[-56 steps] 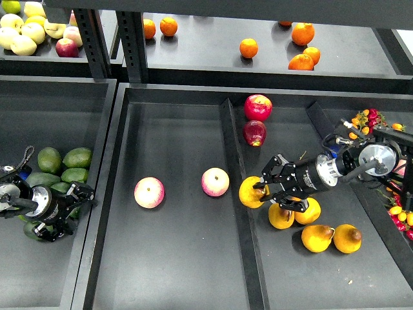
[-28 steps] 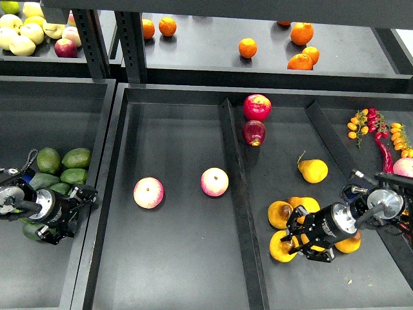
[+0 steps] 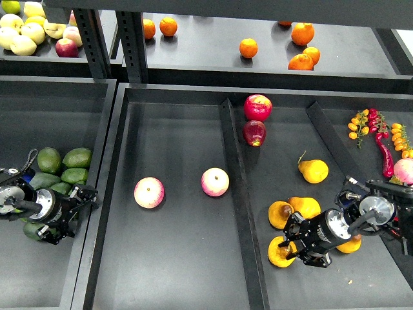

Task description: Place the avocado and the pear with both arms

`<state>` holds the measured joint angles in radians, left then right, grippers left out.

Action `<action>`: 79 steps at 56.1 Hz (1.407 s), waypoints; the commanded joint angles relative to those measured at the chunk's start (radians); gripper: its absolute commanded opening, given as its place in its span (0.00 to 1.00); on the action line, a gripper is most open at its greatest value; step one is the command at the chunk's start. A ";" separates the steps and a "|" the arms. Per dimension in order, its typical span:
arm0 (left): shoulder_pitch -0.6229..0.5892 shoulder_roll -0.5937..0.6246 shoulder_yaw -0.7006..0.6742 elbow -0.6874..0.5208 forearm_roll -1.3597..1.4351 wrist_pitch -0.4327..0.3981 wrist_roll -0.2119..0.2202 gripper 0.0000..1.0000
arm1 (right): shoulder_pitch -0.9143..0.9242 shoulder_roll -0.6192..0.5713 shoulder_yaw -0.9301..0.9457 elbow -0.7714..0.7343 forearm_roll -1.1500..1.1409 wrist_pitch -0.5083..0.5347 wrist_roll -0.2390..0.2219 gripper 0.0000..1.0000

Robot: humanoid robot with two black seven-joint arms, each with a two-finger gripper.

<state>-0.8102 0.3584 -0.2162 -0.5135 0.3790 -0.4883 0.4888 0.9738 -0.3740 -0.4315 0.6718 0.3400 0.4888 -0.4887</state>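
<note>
2 pink apples; right tool releases pear; left tool unclear.

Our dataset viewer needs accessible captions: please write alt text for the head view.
Right gripper opens around a yellow pear among other pears in the right tray, while the left gripper sits at a pile of green avocados in the left tray; two pink-yellow apples lie between.
</note>
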 commanded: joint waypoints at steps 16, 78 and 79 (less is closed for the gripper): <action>-0.011 0.008 -0.026 0.001 -0.002 0.000 0.000 1.00 | 0.062 -0.026 0.028 0.032 -0.062 0.000 0.000 0.85; -0.061 0.073 -0.609 0.030 -0.413 0.000 0.000 1.00 | 0.013 -0.161 0.697 -0.204 -0.079 0.000 0.000 1.00; -0.057 0.068 -0.620 0.030 -0.413 0.000 0.000 1.00 | 0.010 -0.160 0.703 -0.208 -0.079 0.000 0.000 1.00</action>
<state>-0.9060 0.4704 -0.7088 -0.4830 -0.0236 -0.4887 0.4887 1.0146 -0.5416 0.1584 0.5343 0.2625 0.4887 -0.4887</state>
